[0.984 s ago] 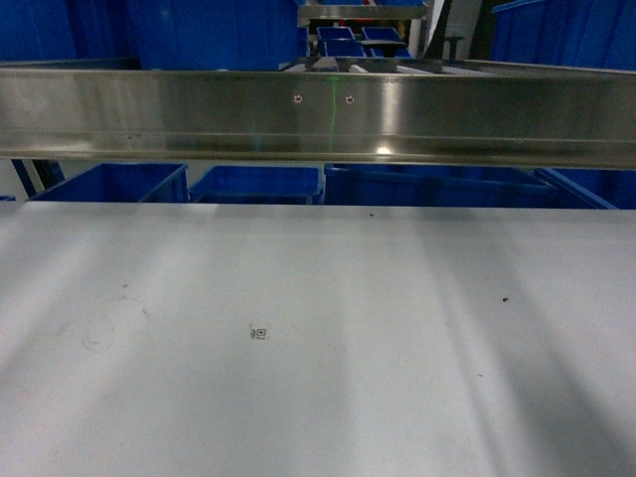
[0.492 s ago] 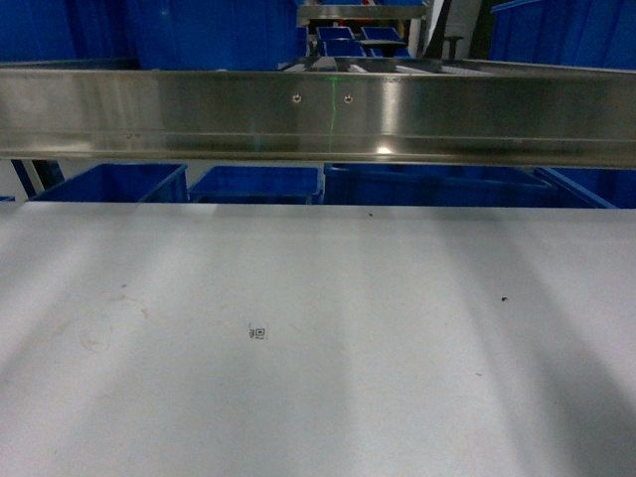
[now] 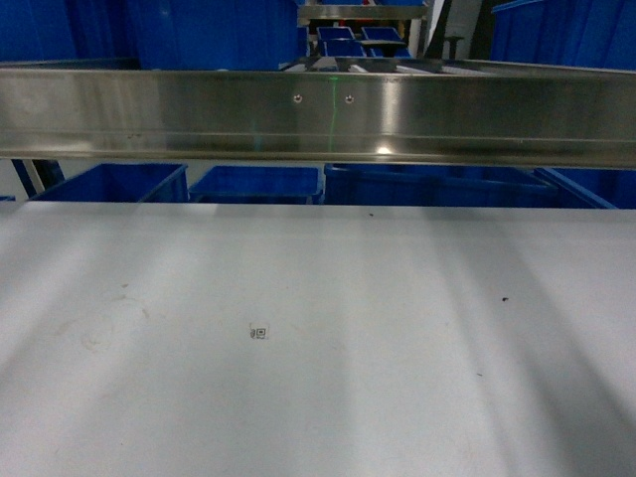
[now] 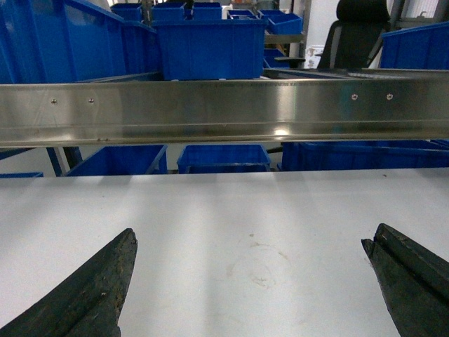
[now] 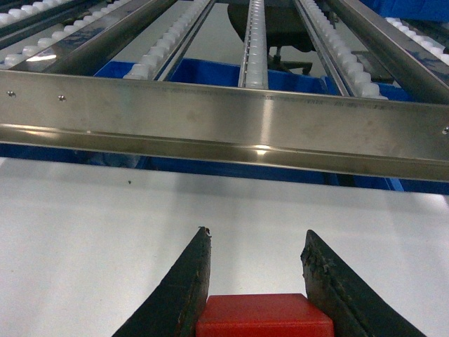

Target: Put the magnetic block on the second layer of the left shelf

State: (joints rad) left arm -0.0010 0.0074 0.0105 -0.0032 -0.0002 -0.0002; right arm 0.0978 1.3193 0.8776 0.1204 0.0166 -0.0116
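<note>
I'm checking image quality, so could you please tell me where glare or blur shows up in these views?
Head view: small hotspot on the brushed steel beam. Left wrist view: similar glint, open dark left end effector soft-edged. Right wrist view: glare mid-beam; small red cube between the right end effector fingers looks sharp.

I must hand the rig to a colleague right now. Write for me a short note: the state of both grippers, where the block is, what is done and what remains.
Left gripper: open, jaws wide apart, nothing between them, above the white table.
Right gripper: shut on the magnetic block, a red block between its jaws, above the same table, facing the steel beam and the roller rails behind it.
Done: the block is picked up.
Left: carry it to the left shelf second layer and release it there. That shelf level cannot be identified for sure in these views, and the head view shows neither arm, so locate it first.
</note>
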